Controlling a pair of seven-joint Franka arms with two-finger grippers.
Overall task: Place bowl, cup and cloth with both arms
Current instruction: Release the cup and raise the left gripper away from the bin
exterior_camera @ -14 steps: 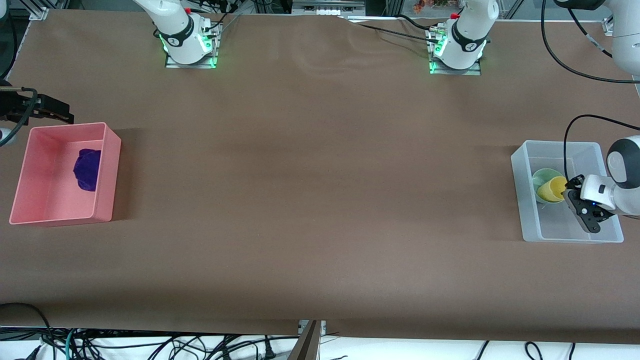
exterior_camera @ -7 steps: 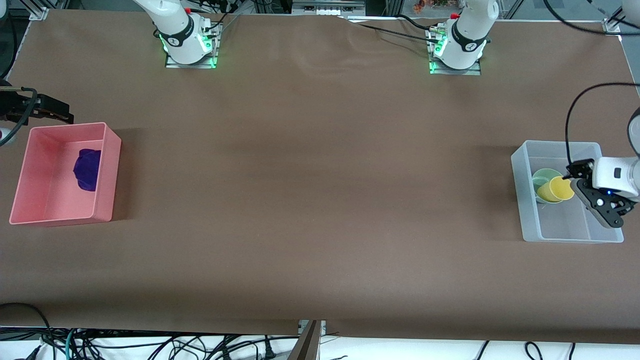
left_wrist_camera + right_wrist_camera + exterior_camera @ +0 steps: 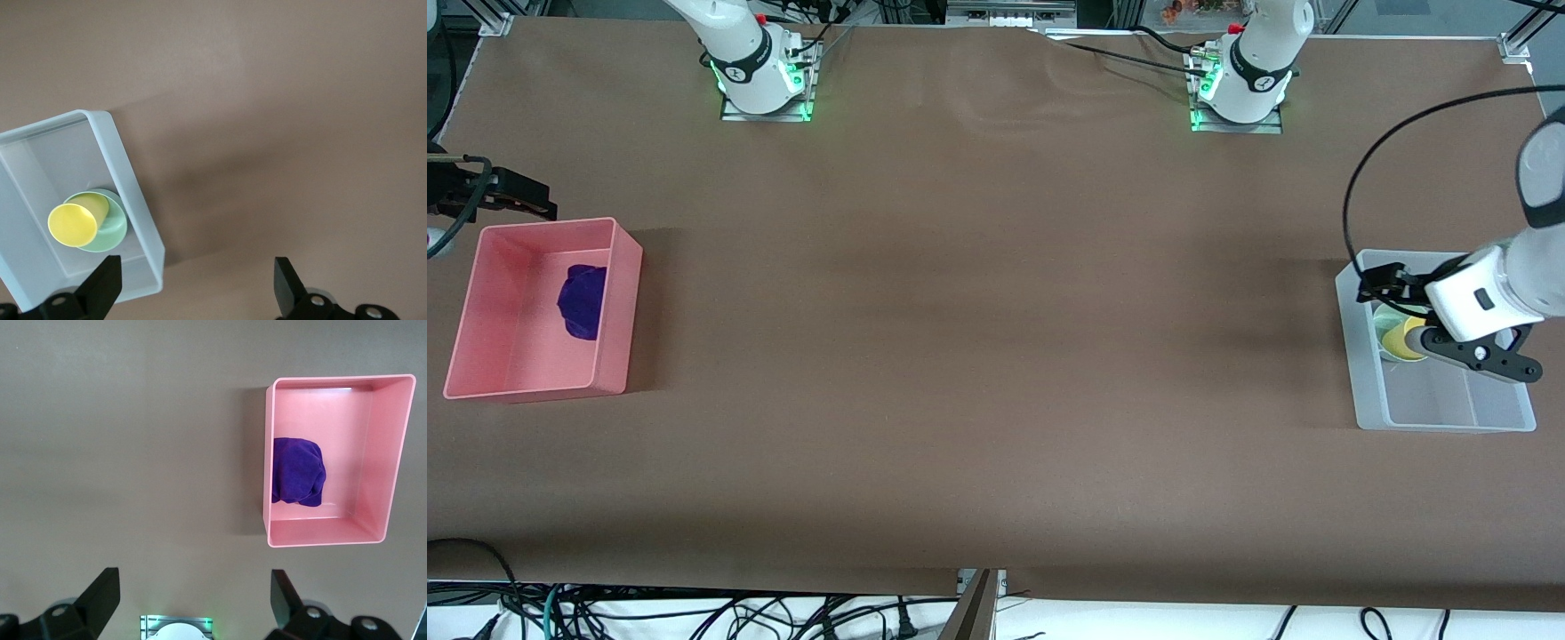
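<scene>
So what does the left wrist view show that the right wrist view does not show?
Only the left wrist view shows the small yellow cup leaning in the pale green round bowl, inside the clear plastic bin, with the open left gripper. Only the right wrist view shows the deep purple cloth in the pink plastic bin, with the open right gripper. Both show the brown table.

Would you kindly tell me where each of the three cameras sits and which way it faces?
Front view: high across the table, facing both arm bases; left gripper over the clear plastic bin.
Left wrist view: looks down on the yellow cup in the pale green bowl; open fingertips show.
Right wrist view: looks down on the purple cloth in the pink bin; open fingertips show.
Front shares both bins.
</scene>
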